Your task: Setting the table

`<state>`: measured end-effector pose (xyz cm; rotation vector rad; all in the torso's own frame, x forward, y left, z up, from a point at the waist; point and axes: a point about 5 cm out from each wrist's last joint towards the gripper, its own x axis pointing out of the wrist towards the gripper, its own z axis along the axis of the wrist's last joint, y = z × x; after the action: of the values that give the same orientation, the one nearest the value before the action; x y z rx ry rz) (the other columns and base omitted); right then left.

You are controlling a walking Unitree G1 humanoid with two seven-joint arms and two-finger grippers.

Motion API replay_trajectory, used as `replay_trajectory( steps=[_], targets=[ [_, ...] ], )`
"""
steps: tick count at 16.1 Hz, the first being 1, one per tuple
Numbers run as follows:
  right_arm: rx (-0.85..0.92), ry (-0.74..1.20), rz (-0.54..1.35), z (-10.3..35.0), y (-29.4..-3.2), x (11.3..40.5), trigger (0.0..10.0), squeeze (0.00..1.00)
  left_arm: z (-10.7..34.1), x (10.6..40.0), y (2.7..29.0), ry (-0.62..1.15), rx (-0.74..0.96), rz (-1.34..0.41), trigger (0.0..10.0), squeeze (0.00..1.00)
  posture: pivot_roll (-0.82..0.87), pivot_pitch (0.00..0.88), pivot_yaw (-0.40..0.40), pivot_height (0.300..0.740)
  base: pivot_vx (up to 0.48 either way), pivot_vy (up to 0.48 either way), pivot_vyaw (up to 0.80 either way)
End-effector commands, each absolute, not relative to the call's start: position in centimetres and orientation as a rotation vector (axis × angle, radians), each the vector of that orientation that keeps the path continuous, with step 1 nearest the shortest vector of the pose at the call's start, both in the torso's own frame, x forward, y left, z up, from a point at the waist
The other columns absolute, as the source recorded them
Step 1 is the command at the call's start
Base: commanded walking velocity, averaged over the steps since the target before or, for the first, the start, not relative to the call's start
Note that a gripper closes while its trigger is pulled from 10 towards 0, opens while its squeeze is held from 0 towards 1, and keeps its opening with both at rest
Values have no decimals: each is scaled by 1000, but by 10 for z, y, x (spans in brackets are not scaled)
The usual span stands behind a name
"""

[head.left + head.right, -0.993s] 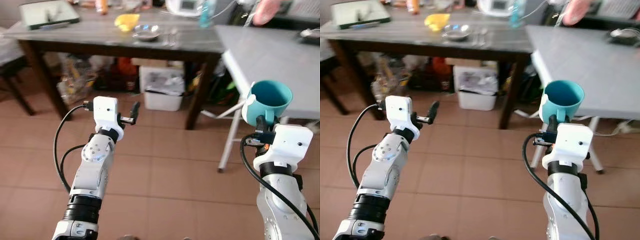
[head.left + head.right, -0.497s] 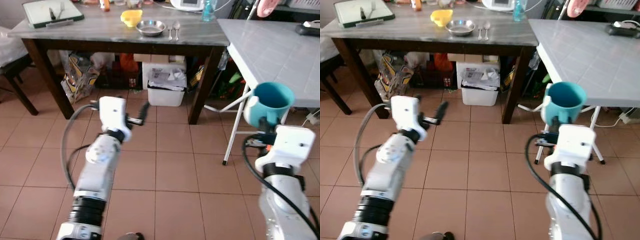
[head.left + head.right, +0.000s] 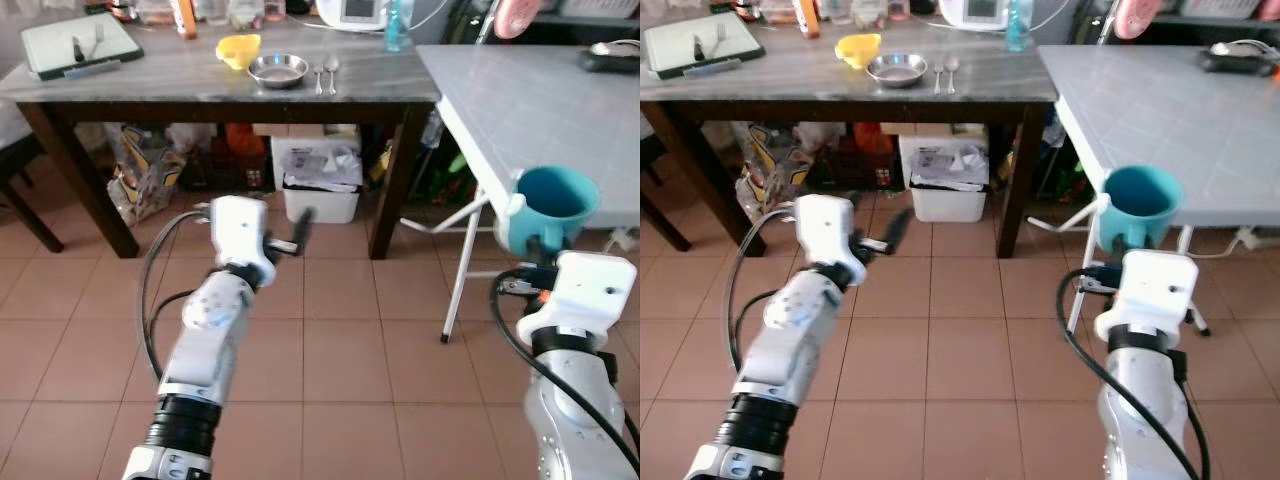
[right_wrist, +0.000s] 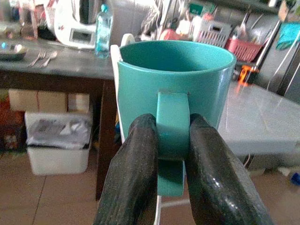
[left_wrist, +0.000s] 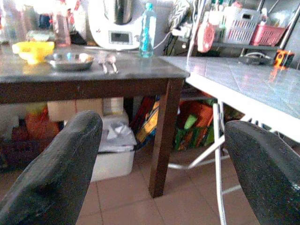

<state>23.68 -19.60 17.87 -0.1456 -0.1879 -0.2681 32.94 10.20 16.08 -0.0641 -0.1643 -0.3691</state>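
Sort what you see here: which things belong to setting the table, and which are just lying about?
Belongs to the job:
teal mug, clamped by its handle in the right gripper
metal bowl
fork and spoon
yellow bowl

Just lying about:
white bin under the dark table
blue bottle

Left gripper point(image 5: 159, 173) spread wide — right gripper point(image 4: 171, 161) clamped, both raised.
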Motion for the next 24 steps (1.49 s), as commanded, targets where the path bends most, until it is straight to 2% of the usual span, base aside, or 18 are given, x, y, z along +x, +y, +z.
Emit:
replay_trajectory(
  steps=[1,24],
  targets=[
    [-144,-227,-255,186,-191,237,10000,0,164,331,109,-178,-51,-358,10000,0,82,122,-49,740,405,0,0],
    [-169,-233,-258,186,-189,237,10000,0,164,330,99,-170,-51,-401,10000,0,72,118,-38,740,405,0,0]
  ],
)
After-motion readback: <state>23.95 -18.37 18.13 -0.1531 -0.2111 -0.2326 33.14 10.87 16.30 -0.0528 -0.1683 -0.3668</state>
